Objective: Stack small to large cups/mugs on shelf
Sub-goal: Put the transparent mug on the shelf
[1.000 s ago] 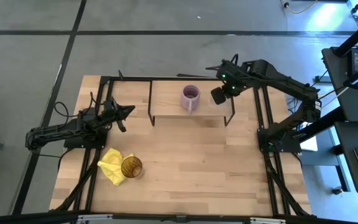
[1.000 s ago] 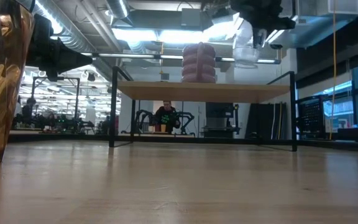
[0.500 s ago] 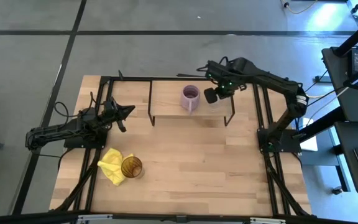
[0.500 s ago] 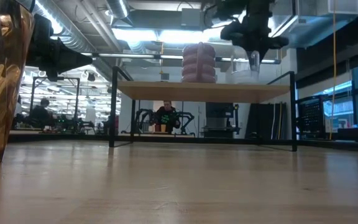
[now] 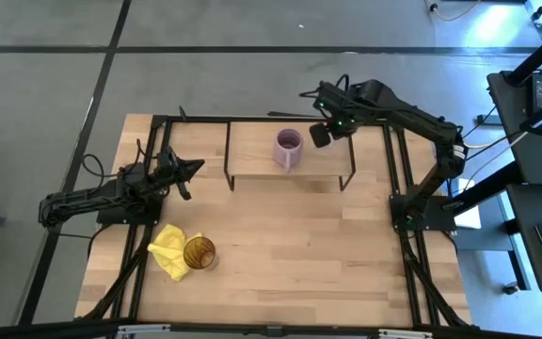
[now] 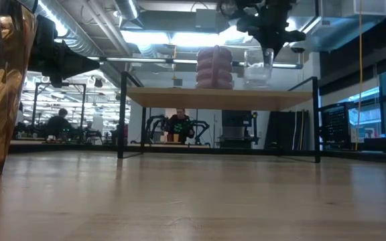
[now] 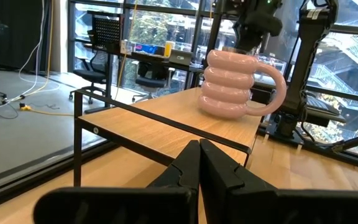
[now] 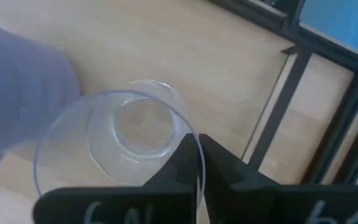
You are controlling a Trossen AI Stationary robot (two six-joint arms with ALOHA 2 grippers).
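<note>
We count three vessels: our right hand (image 6: 268, 48) pinches the rim of one glass cup (image 6: 258, 67) above the shelf (image 5: 252, 155), one mug (image 5: 289, 148) just beside it, one tumbler (image 5: 199, 252) beside the yellow cloth, away from our clenched left hand (image 5: 188, 176).

Readable text: none in any view.
Right pincer (image 8: 199, 163) housing: pale marks along the edge of the right wrist view, cut off and not legible.
Boxes on a far desk (image 7: 146, 48), left wrist view: print too small to read.
</note>
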